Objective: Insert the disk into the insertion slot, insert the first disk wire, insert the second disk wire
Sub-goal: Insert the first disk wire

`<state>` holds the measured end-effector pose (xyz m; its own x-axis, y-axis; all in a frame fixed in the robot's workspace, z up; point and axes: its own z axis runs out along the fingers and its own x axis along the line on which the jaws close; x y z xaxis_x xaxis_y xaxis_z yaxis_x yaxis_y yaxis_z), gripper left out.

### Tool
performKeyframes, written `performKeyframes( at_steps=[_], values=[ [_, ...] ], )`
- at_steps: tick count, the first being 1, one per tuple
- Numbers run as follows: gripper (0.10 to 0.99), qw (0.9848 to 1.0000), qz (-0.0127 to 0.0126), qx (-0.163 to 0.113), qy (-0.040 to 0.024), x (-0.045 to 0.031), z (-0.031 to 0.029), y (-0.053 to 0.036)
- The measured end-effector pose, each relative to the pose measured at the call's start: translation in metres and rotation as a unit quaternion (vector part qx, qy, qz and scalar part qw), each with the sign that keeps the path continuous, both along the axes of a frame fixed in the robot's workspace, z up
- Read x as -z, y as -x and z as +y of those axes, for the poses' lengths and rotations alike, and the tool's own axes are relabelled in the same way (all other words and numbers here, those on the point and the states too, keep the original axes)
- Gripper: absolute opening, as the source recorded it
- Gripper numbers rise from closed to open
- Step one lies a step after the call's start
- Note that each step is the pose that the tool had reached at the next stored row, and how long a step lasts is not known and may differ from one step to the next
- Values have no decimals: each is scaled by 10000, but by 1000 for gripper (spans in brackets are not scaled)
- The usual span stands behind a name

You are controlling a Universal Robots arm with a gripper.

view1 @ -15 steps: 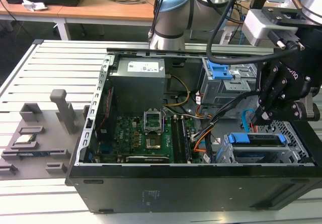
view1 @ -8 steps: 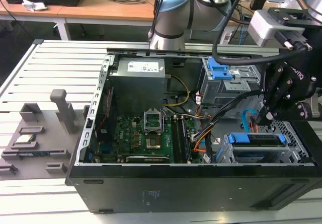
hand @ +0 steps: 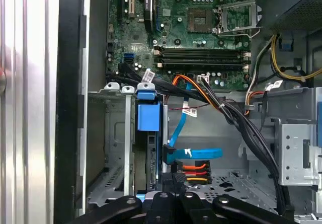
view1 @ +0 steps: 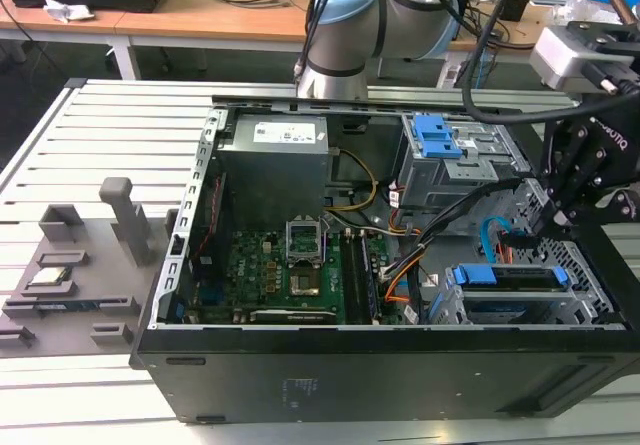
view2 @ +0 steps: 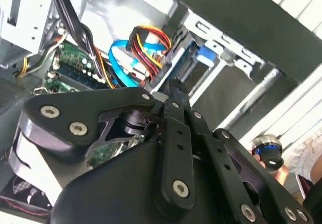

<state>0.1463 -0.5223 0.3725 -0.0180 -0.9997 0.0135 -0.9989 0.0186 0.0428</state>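
A slatted aluminium table [view1: 90,125] stands before wooden desks [view1: 200,20]. On it, from the exterior view's left, lie grey plastic fixture blocks [view1: 125,220], then an open black computer case [view1: 350,375] with a green motherboard [view1: 290,275]. The silver-and-blue-jointed arm [view1: 345,35] reaches over to the right. The blue-framed disk [view1: 512,276] sits inside the low perforated grey metal insertion slot [view1: 500,310], a flat blue cable [hand: 193,153] at its end. The black gripper [hand: 173,182] is pinched closed on the black plug of the red, orange and yellow wire bundle [hand: 196,169].
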Motion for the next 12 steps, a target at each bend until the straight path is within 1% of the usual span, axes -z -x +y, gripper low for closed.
performKeyframes(
  at_steps=[1, 3, 9, 10, 11, 12],
  values=[
    [106, 10000, 0, 1, -1, 32, 16, -1],
    [106, 10000, 0, 1, 0, 76, 26, -2],
    [114, 10000, 0, 0, 0, 86, 27, -2],
    [235, 10000, 0, 0, 0, 87, 27, -2],
    [302, 10000, 0, 0, 1, 87, 27, -2],
    [302, 10000, 0, 0, 1, 88, 27, -1]
  ],
)
